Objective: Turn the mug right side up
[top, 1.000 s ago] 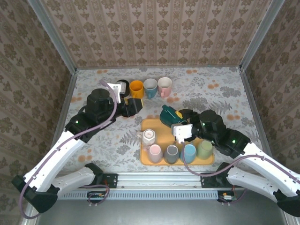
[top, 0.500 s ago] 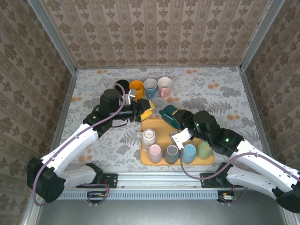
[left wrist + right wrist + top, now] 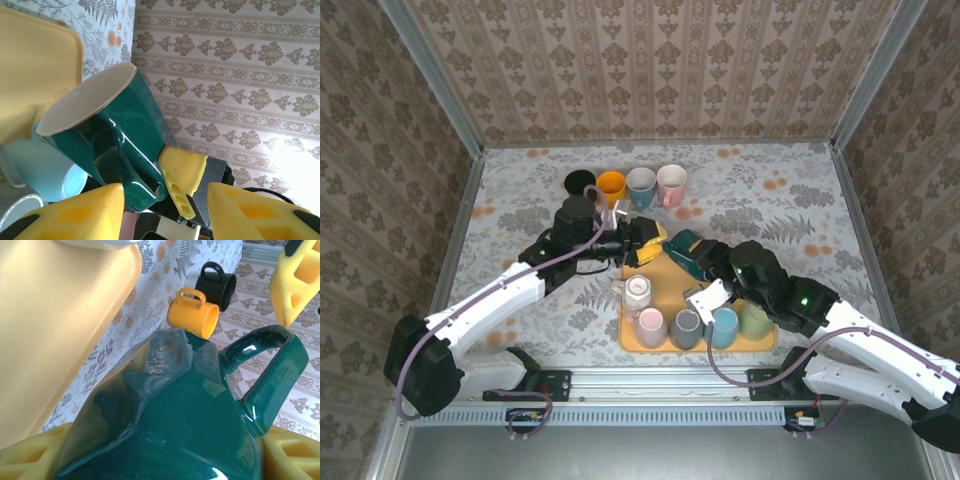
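R gripper (image 3: 704,262) is clamped on the dark green mug (image 3: 682,247), holding it tilted in the air over the far edge of the yellow tray (image 3: 665,278), rim mostly down toward the tray. L gripper (image 3: 649,245) is part open w/ nothing in it, just beside the handle side. Risks, imo: you bump the handle or R's fingers & twist the glossy mug loose. Release too soon & it drops on the tray mugs (image 3: 687,328) below.

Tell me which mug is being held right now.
The dark green mug, tilted in the right gripper by the yellow tray's far edge; all other mugs rest on the tray or the table.
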